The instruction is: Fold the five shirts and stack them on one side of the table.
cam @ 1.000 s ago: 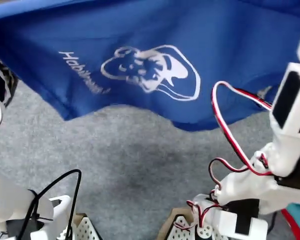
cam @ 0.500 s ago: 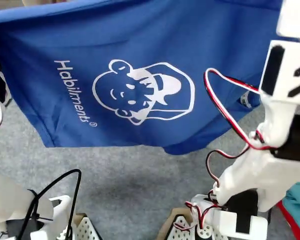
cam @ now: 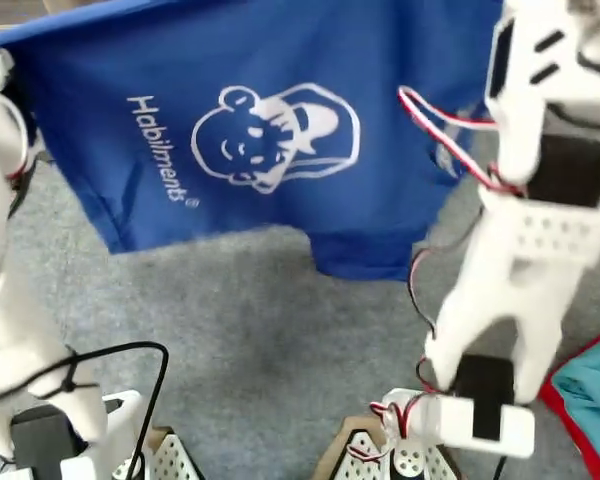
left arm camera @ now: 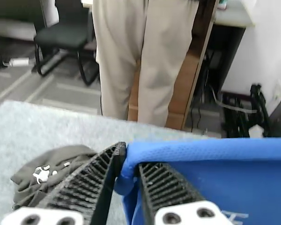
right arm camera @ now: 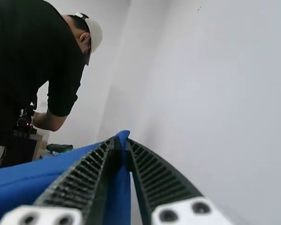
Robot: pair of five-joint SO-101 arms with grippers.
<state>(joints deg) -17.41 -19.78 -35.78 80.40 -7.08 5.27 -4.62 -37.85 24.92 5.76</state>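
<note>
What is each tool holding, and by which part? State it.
Both hold the blue shirt: the left tool and the right tool each pinch one end of its raised edge.

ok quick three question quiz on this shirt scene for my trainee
1. True or false: the blue cotton shirt with a white print is already folded on the grey table.
2. What does the left gripper hold? A) that shirt's edge B) a cable C) nothing
3. Fill in: the right gripper is ___ on the same shirt.
Key: 1 false; 2 A; 3 shut.
</note>
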